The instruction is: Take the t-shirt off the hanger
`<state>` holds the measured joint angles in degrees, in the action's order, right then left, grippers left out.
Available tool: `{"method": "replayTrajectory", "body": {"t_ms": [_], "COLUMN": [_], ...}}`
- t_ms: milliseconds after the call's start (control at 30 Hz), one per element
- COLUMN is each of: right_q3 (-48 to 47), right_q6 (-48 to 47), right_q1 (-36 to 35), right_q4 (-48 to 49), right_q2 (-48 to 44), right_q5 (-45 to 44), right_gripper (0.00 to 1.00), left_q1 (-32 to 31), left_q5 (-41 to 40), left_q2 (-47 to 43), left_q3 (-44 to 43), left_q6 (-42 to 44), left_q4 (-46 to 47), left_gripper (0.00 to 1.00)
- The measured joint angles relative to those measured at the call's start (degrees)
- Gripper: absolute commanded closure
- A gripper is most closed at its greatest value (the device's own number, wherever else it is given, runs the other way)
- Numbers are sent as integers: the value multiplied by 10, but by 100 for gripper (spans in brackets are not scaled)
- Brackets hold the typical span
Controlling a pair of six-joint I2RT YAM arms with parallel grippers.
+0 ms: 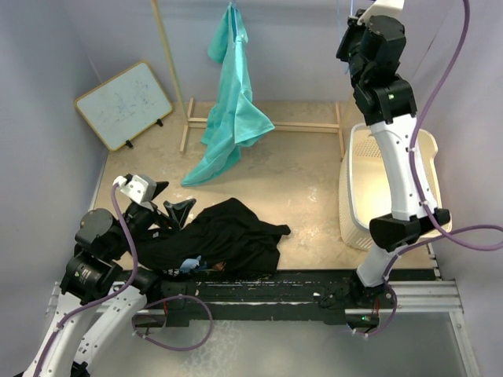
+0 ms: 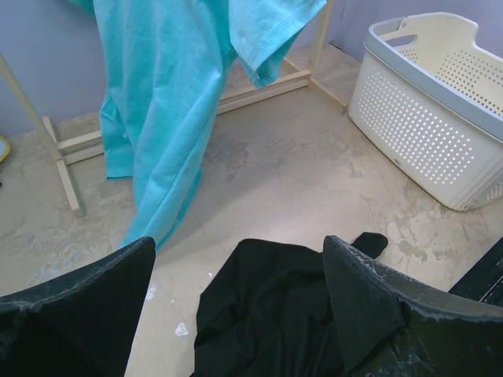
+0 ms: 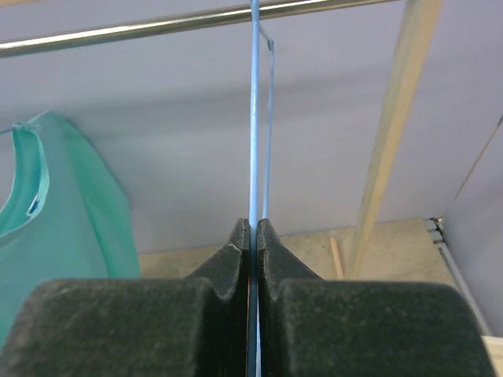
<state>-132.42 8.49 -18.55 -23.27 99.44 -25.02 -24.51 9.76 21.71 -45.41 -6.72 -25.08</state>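
A black t-shirt [image 1: 228, 236] lies crumpled on the table in front of the left arm; it also shows in the left wrist view [image 2: 275, 314]. My left gripper [image 1: 169, 200] is open and empty high above its left edge, with the jaws wide apart [image 2: 236, 243]. My right gripper [image 1: 352, 22] is raised high at the rack's right end. In the right wrist view it [image 3: 253, 228] is shut on a thin blue hanger [image 3: 254, 118] that hooks over the metal rail [image 3: 157, 27]. No cloth shows on this hanger.
A teal t-shirt [image 1: 232, 110] hangs from the rail at the left and drapes to the table. The wooden rack [image 1: 169, 63] stands at the back. A white laundry basket [image 1: 357, 181] stands on the right. A small whiteboard [image 1: 124, 104] leans at the back left.
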Motion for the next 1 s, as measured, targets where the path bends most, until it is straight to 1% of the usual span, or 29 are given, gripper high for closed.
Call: {"method": "replayTrajectory", "body": {"t_ms": [200,233,300,367,400,433,500,600,667,800,833,867,900,933,1000], "right_q3": [-5,2,12,35,51,82,144,248,308,451,482,510,536,556,593], "right_q6": [5,6,9,14,18,20,27,39,49,67,72,76,80,84,91], "right_q1": [-1,-2,-2,-2,-2,-2,-2,-2,-2,-9,-19,-38,-68,-101,-168], "right_q4": [-11,-12,-14,-15,-16,-13,-12,-4,1,23,24,27,31,34,48], "right_q2": [32,32,30,22,14,-2,-38,-111,-162,-287,-314,-338,-356,-365,-369], "right_q5": [43,53,69,95,108,126,146,174,194,273,290,303,311,319,327], "right_gripper": [100,97,87,67,60,49,37,28,26,24,21,16,6,1,0], "left_q1": [0,0,0,0,0,0,0,0,0,0,0,0,0,0,0], "left_q5": [-2,-2,-2,-2,-2,-2,-3,-4,-4,-10,-12,-13,-13,-13,-13], "left_q2": [0,0,0,1,1,1,2,2,2,0,-3,-6,-7,-8,-6], "left_q3": [0,0,1,2,2,2,2,2,2,3,3,3,3,3,3], "left_q6": [-2,-2,-2,-2,-2,-2,-2,-2,-2,-2,-2,-2,-2,-2,-2], "left_q4": [0,0,0,0,0,-1,-1,-1,-1,-2,-2,-3,-3,-2,-3], "left_gripper": [11,11,11,11,11,11,11,12,12,12,12,12,12,12,12]}}
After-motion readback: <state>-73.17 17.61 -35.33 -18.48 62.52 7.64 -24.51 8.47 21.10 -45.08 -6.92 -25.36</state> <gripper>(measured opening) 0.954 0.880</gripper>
